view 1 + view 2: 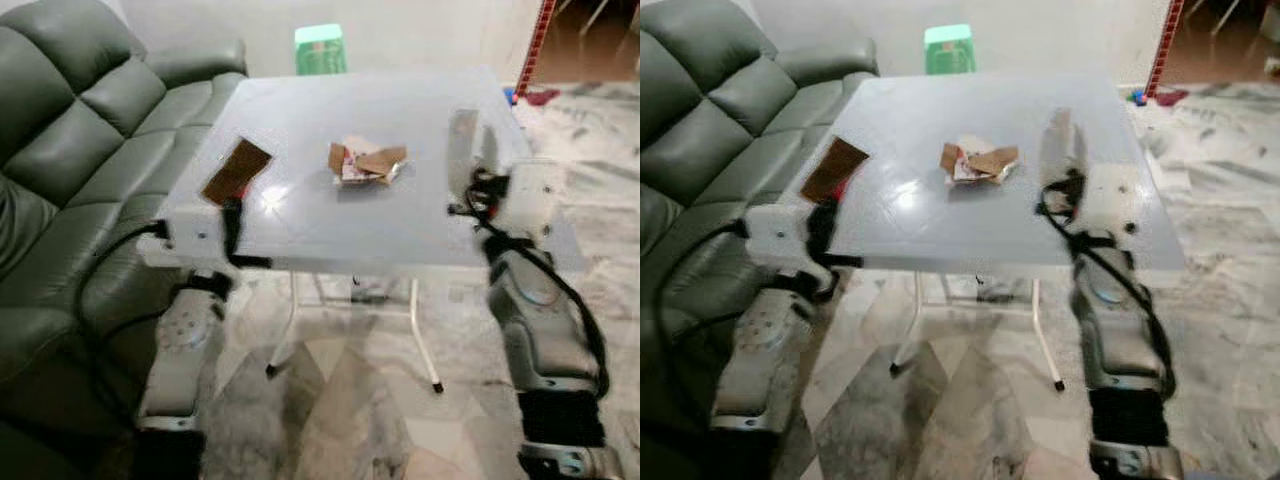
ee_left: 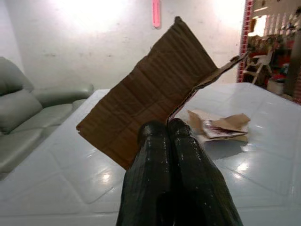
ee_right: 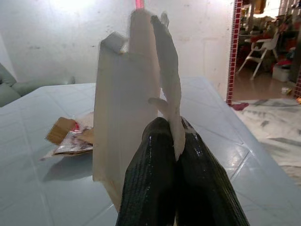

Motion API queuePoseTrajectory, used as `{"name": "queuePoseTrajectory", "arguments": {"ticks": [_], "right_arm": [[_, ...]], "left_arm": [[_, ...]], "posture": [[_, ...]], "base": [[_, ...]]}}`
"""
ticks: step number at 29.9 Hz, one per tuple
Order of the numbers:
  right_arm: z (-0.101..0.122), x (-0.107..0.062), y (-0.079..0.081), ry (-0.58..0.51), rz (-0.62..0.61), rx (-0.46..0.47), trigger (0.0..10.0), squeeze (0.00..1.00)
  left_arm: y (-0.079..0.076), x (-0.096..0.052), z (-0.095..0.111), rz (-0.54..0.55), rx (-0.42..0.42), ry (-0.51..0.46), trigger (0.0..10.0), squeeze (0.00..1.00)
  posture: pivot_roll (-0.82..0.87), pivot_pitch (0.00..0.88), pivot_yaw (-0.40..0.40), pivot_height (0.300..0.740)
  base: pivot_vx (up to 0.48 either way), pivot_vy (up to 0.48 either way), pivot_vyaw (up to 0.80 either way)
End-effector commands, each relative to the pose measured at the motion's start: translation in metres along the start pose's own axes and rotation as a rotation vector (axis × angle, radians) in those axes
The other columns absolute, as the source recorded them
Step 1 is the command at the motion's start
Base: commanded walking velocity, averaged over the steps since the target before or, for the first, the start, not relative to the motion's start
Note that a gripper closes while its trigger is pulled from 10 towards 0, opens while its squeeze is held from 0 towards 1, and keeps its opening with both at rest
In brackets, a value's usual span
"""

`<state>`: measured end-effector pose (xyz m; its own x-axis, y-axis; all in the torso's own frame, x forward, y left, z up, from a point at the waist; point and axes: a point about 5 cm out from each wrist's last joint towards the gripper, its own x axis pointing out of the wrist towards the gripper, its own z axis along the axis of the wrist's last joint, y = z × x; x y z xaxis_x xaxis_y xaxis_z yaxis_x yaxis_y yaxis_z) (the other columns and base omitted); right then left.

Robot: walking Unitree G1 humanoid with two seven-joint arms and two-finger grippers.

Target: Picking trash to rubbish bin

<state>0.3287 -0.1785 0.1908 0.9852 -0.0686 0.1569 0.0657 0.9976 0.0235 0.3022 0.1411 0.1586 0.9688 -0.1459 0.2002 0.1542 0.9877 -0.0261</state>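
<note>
My left gripper [image 2: 168, 127] is shut on a brown piece of cardboard [image 2: 146, 96], held up over the left edge of the grey table [image 1: 340, 205]; from the head the cardboard [image 1: 237, 170] stands just above my left wrist. My right gripper [image 3: 171, 129] is shut on a white sheet of paper [image 3: 124, 113], which rises above the table's right side as a pale strip [image 1: 462, 140]. A small pile of trash [image 1: 366, 162], torn cardboard and printed wrappers, lies near the table's middle, between the two grippers.
A dark green leather sofa [image 1: 70, 170] runs along the left, close to my left arm. A green stool [image 1: 320, 48] stands beyond the table's far edge. The table's thin white legs [image 1: 425, 340] stand on a marble floor in front of me.
</note>
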Motion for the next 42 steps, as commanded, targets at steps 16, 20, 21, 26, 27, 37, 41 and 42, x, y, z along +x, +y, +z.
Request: {"name": "queuePoseTrajectory", "arguments": {"ticks": [16, 20, 21, 26, 27, 37, 41, 42], "right_arm": [[0.0065, 0.0022, 0.0050, -0.009, 0.025, 0.005, 10.0, 0.00], [0.0071, 0.0025, 0.0043, -0.009, 0.025, 0.004, 10.0, 0.00], [0.0071, 0.0025, 0.0041, -0.009, 0.025, 0.004, 10.0, 0.00], [0.0072, 0.0028, 0.0037, -0.008, 0.024, 0.002, 10.0, 0.00], [0.0073, 0.0029, 0.0035, -0.008, 0.023, 0.002, 10.0, 0.00], [0.0086, 0.0017, 0.0060, -0.023, 0.041, 0.009, 10.0, 0.00], [0.0082, 0.0016, 0.0064, -0.022, 0.043, 0.009, 10.0, 0.00], [0.0081, 0.0016, 0.0066, -0.021, 0.044, 0.009, 10.0, 0.00]], "left_arm": [[0.0041, 0.0027, 0.0038, 0.012, -0.017, -0.005, 0.0, 0.00], [0.0037, 0.0024, 0.0030, 0.013, -0.025, -0.001, 0.0, 0.00], [0.0037, 0.0024, 0.0028, 0.013, -0.027, 0.000, 0.0, 0.00], [0.0047, 0.0027, 0.0026, 0.015, -0.030, 0.001, 0.0, 0.00], [0.0050, 0.0028, 0.0026, 0.016, -0.033, 0.001, 0.0, 0.00], [0.0045, 0.0026, 0.0021, 0.020, -0.082, 0.006, 0.0, 0.00], [0.0046, 0.0024, 0.0021, 0.018, -0.080, 0.007, 0.0, 0.00], [0.0048, 0.0024, 0.0020, 0.017, -0.079, 0.008, 0.0, 0.00]], "posture": [[-0.06, 0.039, 0.076, 0.740], [-0.06, 0.040, 0.075, 0.740], [-0.06, 0.040, 0.074, 0.740], [-0.06, 0.041, 0.075, 0.740], [-0.06, 0.041, 0.075, 0.740], [-0.06, 0.042, 0.072, 0.740], [-0.06, 0.039, 0.072, 0.740], [-0.06, 0.039, 0.073, 0.740]], "base": [[0.000, 0.000, -0.80], [0.000, 0.000, -0.80], [0.000, 0.000, -0.80], [0.000, 0.000, -0.80], [0.000, 0.000, -0.80], [0.000, 0.272, -0.32], [0.000, 0.480, 0.00], [0.000, 0.480, 0.00]]}}
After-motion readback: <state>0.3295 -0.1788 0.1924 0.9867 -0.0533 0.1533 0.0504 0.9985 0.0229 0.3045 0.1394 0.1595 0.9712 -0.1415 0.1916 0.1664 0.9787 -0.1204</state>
